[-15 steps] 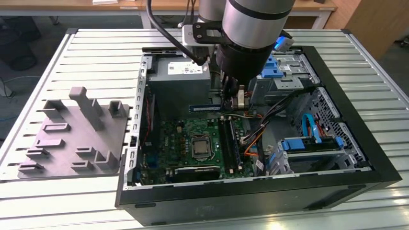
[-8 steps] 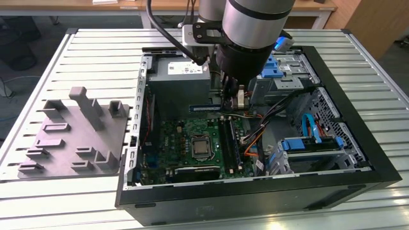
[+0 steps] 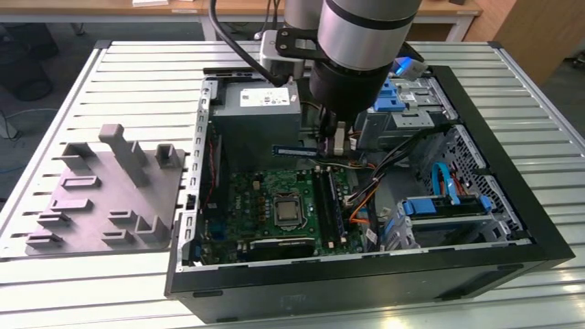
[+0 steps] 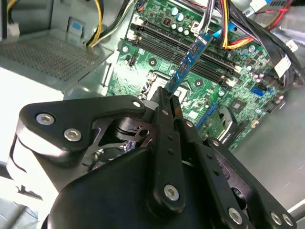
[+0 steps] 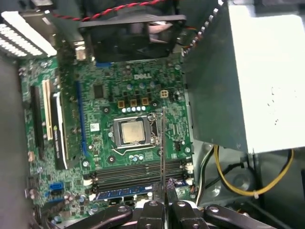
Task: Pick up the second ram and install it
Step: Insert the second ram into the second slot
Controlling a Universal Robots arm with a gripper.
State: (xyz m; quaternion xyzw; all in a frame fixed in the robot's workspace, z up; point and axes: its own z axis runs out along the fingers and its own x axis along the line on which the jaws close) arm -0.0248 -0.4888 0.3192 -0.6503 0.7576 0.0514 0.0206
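- Now the gripper [image 4: 170, 97] has its jaws pinched shut on the middle of the second ram [image 4: 191, 57], likely so it cannot drop.
- The stick hangs above the motherboard [image 5: 109, 95], close to the black memory slots [image 5: 138, 171], not in one yet.

In the exterior view the arm [image 3: 361, 41] was cut off by the top edge and hid the far middle of the case [image 3: 366, 274]. The gripper [image 3: 335, 145] beneath it covered the middle of the ram [image 3: 292, 149]. In the second wrist view the gripper [image 4: 169, 94] ran off the bottom edge and hid much of the board [image 4: 152, 62], and the clamped middle of the ram [image 4: 191, 58] was lost between the fingers. In the first wrist view the ram [image 5: 162, 138] showed edge-on as a thin line, its faces unseen. The fan [image 5: 128, 28] was blurred and clipped by the top edge, and the power supply [image 5: 257, 81] was washed out and cut by the right edge.
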